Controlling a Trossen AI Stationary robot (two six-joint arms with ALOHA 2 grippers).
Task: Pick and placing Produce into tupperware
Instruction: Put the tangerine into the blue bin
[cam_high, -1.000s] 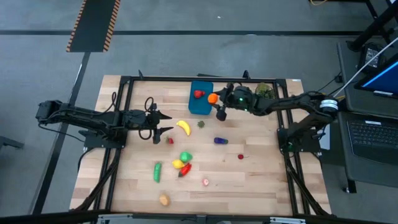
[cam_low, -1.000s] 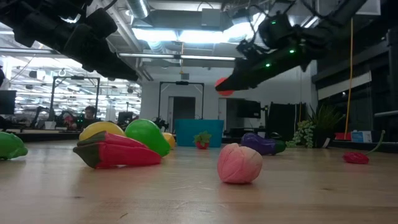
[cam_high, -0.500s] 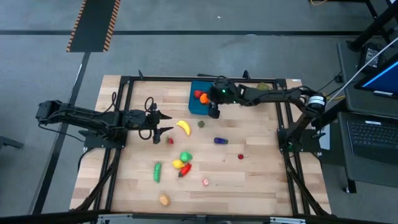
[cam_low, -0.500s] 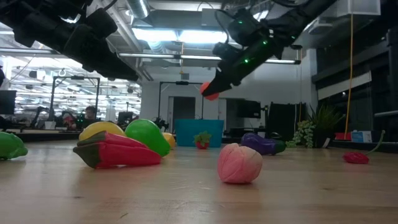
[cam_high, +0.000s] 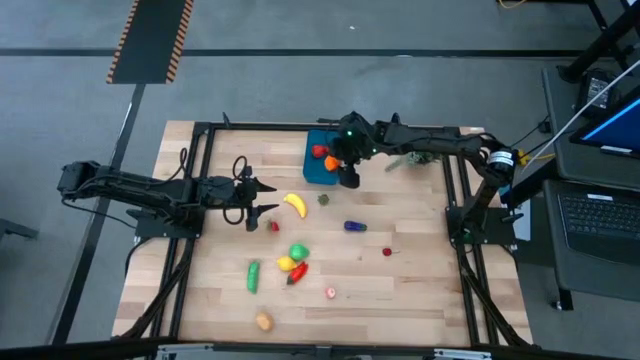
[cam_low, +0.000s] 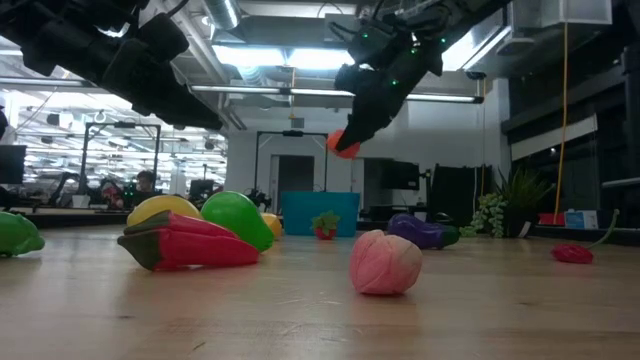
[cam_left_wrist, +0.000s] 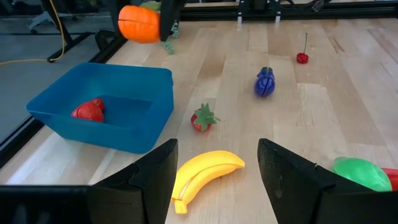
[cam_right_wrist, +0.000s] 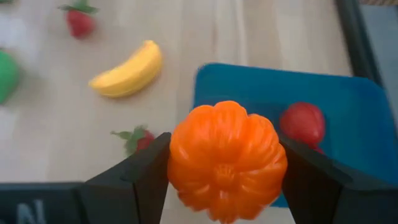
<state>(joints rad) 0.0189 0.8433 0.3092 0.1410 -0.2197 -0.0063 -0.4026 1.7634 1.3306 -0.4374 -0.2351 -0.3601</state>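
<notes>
Right now I am holding the orange clamped in the right gripper, hanging above the tupperware by the table's far edge; release lies straight down, beside the red fruit. Left gripper is waiting mid-table, fingers apart.

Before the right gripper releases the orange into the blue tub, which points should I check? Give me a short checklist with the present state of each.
1. Right gripper shut on the orange: ok.
2. Orange over the tub: ok in the high view.
3. Free floor in the tub beside the red fruit: ok.
4. Height above the tub: well clear in the low view; lowering first seems safer.
5. Left gripper open, near the banana, away from the tub: ok.
</notes>
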